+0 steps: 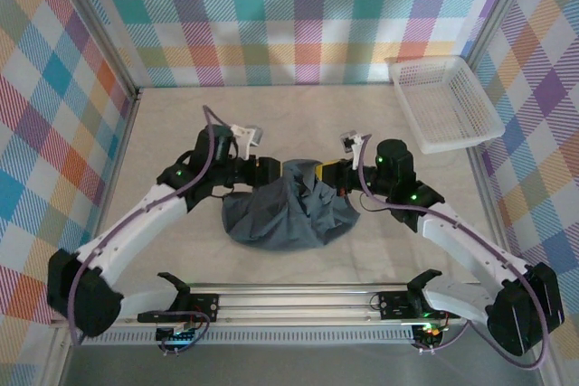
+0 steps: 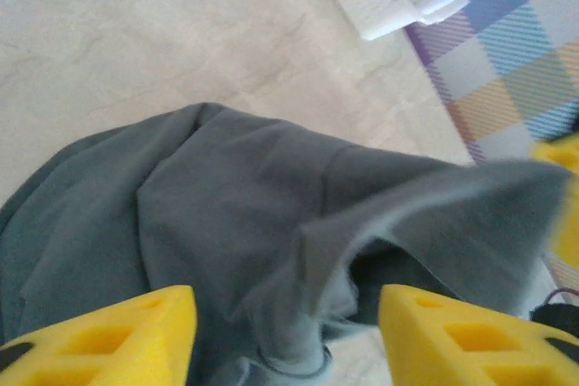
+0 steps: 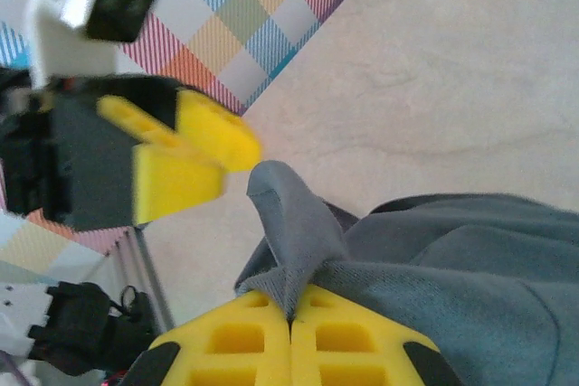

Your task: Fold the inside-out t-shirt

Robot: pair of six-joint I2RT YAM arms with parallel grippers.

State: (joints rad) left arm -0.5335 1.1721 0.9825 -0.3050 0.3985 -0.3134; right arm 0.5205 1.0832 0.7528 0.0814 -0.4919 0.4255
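Cloth in a dark slate-grey heap: the inside-out t-shirt [image 1: 285,212] lies bunched on the pale table [image 1: 181,124], near the middle and just in front of the two arm rails, between the two grippers. It is not spread flat. From above it reads as a rounded, wrinkled mound with its top edge pulled up towards the grippers.

The left wrist view shows soft, matte fabric [image 2: 235,214] with broad folds and a curled hem or seam edge raised across the right half. Its far end is blurred, so I cannot say for sure which part of the garment that is.

The left gripper [image 1: 269,170] sits at the shirt's upper left edge. Its yellow fingers [image 2: 136,336] stand well apart with cloth lying loose between them, and nothing is pinched.

The right gripper [image 1: 331,174] is at the upper right edge. Its yellow fingers [image 3: 244,341] are pressed together on a small peak of grey fabric [image 3: 289,214] that rises upright from the jaws.

A white mesh basket [image 1: 448,101] sits well apart from the shirt in the far right corner, against the checked wall [image 1: 289,6].
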